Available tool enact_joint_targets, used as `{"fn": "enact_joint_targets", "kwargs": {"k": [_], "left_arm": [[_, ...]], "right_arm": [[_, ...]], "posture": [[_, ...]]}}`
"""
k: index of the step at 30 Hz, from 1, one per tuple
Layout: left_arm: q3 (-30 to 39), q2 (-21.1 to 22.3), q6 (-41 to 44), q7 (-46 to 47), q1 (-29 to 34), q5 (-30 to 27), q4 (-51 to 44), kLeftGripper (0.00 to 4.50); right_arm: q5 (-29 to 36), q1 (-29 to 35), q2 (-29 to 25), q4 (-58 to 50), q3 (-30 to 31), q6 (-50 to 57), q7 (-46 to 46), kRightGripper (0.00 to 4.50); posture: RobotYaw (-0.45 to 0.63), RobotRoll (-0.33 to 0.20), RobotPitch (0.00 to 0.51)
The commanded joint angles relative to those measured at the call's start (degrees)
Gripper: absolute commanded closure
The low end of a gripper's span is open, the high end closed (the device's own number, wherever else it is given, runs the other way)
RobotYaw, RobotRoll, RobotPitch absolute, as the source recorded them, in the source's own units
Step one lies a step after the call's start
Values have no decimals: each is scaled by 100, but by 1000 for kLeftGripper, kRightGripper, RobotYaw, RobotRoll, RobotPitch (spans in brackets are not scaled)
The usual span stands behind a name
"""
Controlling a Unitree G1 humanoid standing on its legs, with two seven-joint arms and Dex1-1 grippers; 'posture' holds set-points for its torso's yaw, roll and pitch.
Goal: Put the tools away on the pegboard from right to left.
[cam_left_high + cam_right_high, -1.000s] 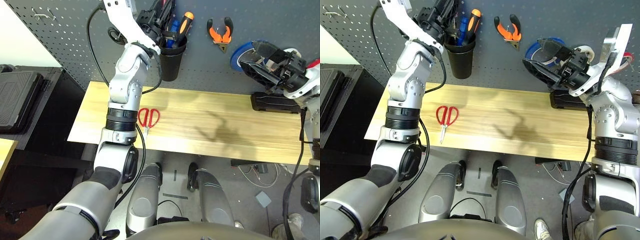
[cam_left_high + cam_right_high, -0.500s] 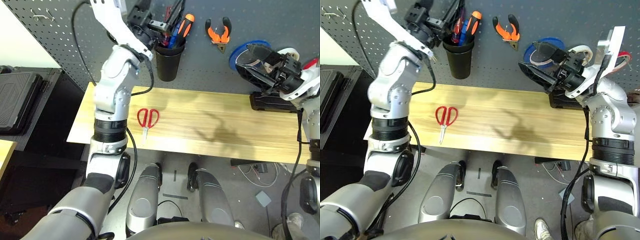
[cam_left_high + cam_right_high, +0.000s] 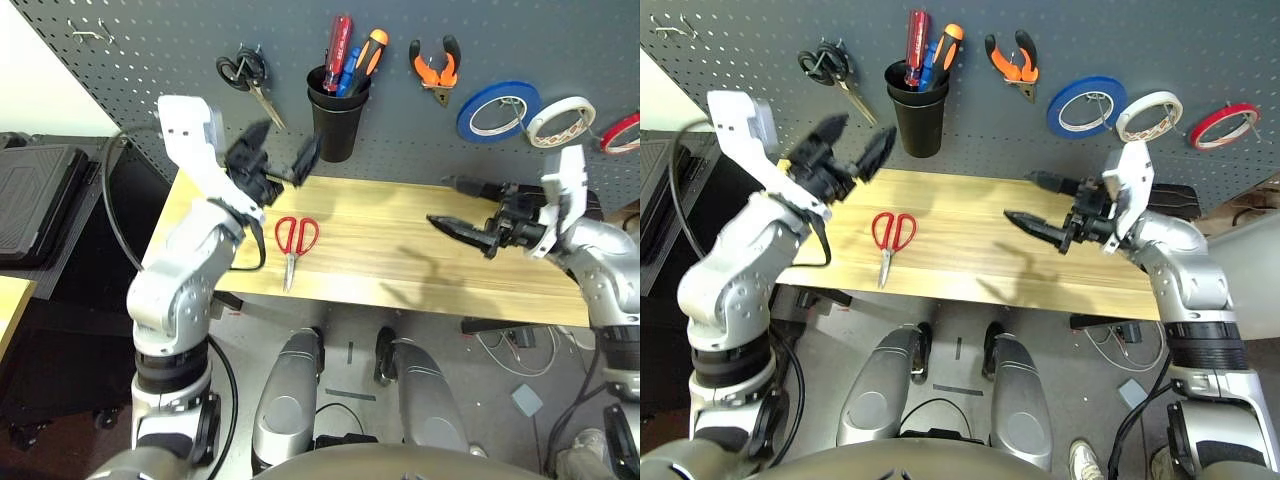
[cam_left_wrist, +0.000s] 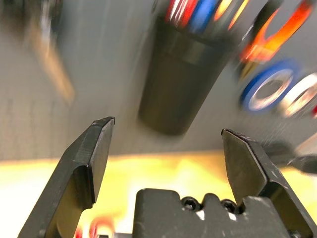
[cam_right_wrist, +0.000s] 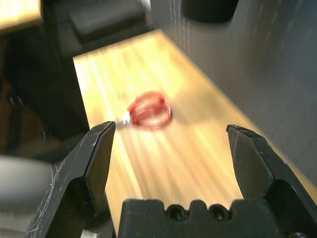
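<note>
Red-handled scissors [image 3: 295, 238] lie near the table's [image 3: 400, 250] left end, the one tool not hung. Both claws, left [image 3: 279, 160] and right [image 3: 462, 207], hover apart, empty. On the pegboard [image 3: 150, 60]: screwdriver [image 3: 337, 40], pliers [image 3: 439, 66], red tape ring [image 3: 622, 132].

My wooden table [image 3: 420, 250] has just the red-handled scissors [image 3: 295, 240] lying flat on it toward my left, blades pointing at me, plus a black box [image 3: 1185, 195] at the far right edge.

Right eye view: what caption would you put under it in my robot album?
Both open grippers, left gripper and right gripper, hover to either side of the red-handled scissors on the table.
</note>
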Motion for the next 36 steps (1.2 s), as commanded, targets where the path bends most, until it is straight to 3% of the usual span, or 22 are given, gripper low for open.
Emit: {"fn": "enact_joint_targets", "kwargs": {"k": [1, 7, 15, 28, 33, 36], "left_arm": [[-179, 36, 93, 169, 296, 418, 562, 17], [-249, -104, -212, 389, 283, 1032, 2056, 17], [-100, -416, -1460, 419, -338, 1493, 4455, 17], [147, -553, -2802, 714, -1588, 1937, 7793, 17], [118, -674, -3030, 642, -1900, 2046, 8616, 17], [119, -702, -3038, 653, -1989, 2098, 8910, 620]], "right_arm": [[-330, -41, 87, 158, 258, 216, -316, 0], [-825, -169, 212, 316, 767, 411, -567, 0], [-1460, -155, 98, 236, 1253, 605, -681, 0], [-1649, -129, 210, 150, 1356, 673, -845, 0], [-1661, -179, 159, 160, 1366, 627, -788, 0], [-1629, -231, 143, 164, 1340, 596, -740, 0]], "posture": [[240, 0, 272], [247, 0, 282], [257, 0, 299], [248, 0, 311], [244, 0, 307], [239, 0, 299]]}}
